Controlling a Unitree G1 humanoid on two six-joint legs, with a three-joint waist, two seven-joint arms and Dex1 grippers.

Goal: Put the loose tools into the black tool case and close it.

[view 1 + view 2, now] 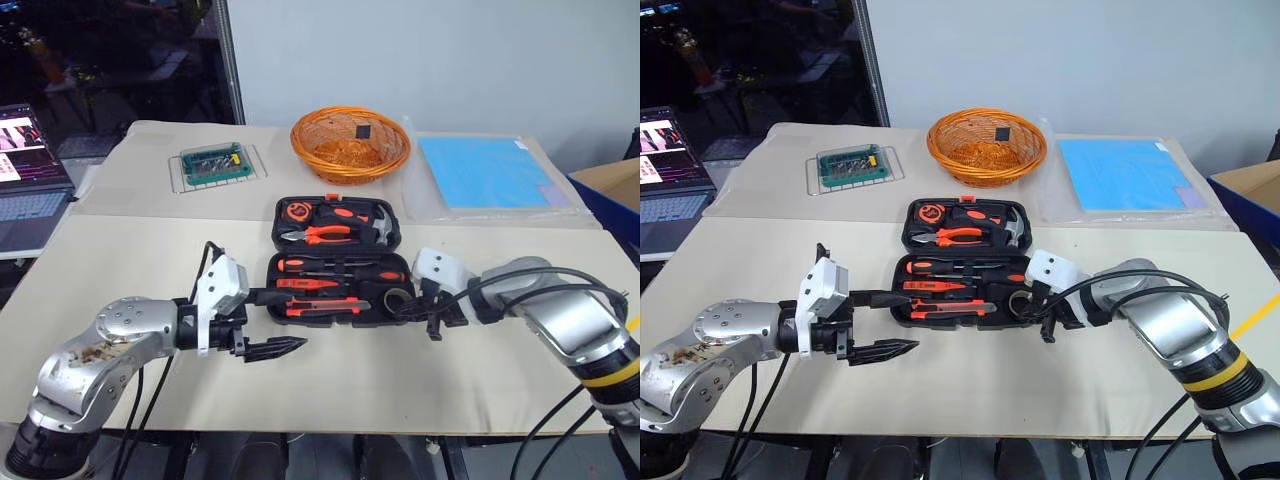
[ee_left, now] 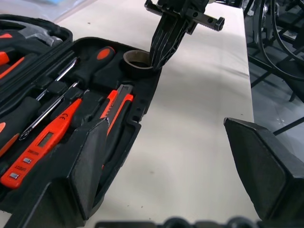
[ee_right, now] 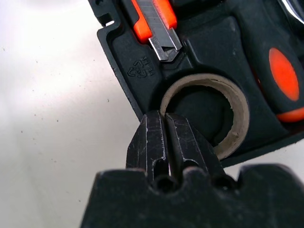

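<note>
Tool case (image 1: 336, 262) lies open at frame centre on bench (image 1: 150, 250), screwdrivers (image 1: 325, 266), knife (image 1: 330, 308) & tape roll (image 1: 397, 298) in its near half; right pincer (image 3: 165, 124) closed, tips at roll's rim, gripping its wall; left pincer (image 1: 283, 321) wide open, empty, lower left.

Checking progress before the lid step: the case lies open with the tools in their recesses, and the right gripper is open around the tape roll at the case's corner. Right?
Not quite. The right gripper is shut, its fingers pinching the rim of the tape roll, as the right wrist view shows. The rest holds: the black tool case lies open with the tools in their recesses.
</note>
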